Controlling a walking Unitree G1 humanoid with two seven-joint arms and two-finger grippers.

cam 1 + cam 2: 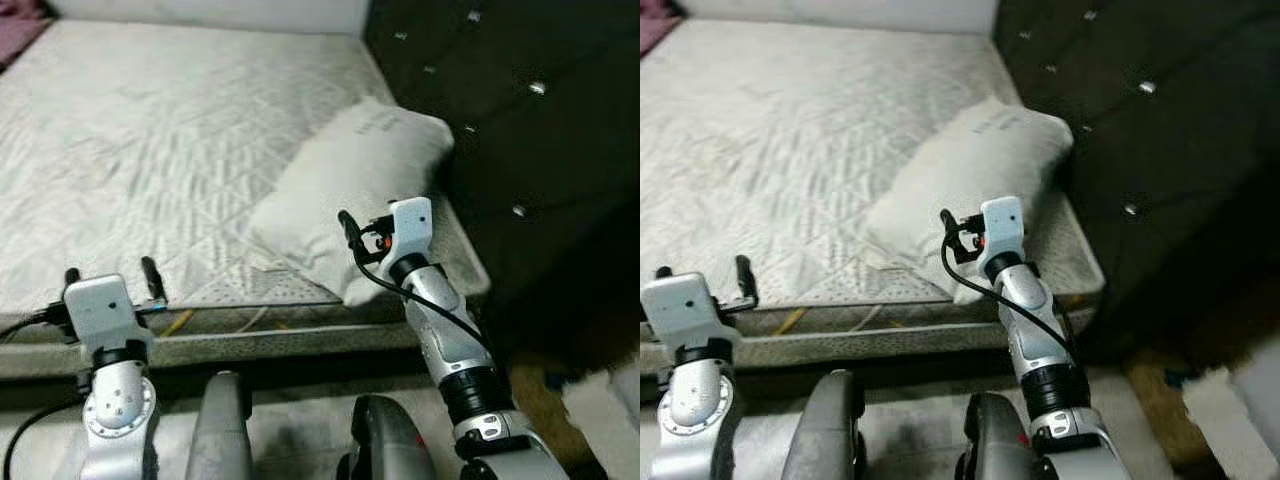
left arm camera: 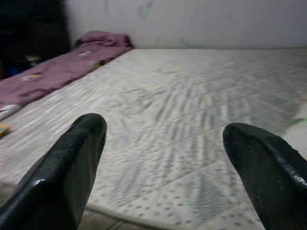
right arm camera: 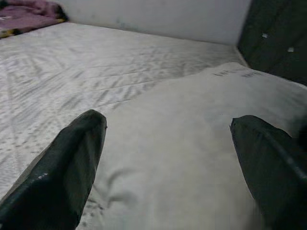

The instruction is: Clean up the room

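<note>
A white pillow [image 1: 350, 190] lies slantwise on the bare quilted mattress [image 1: 150, 150], near the mattress's right front corner and close to the dark headboard. My right gripper [image 3: 168, 122] is open just above the pillow's near end, one finger [image 1: 347, 225] showing beside its white wrist. My left gripper [image 2: 163, 129] is open too, with nothing between its fingers. It hovers at the mattress's front edge, to the left of the pillow, pointing across the bed.
A dark tufted headboard [image 1: 530, 120] rises along the right side. A purple blanket [image 2: 57, 67] lies bunched at the far left of the bed. A pale wall [image 2: 192, 19] backs the bed. Brown floor and a light cloth [image 1: 605, 400] show at the lower right.
</note>
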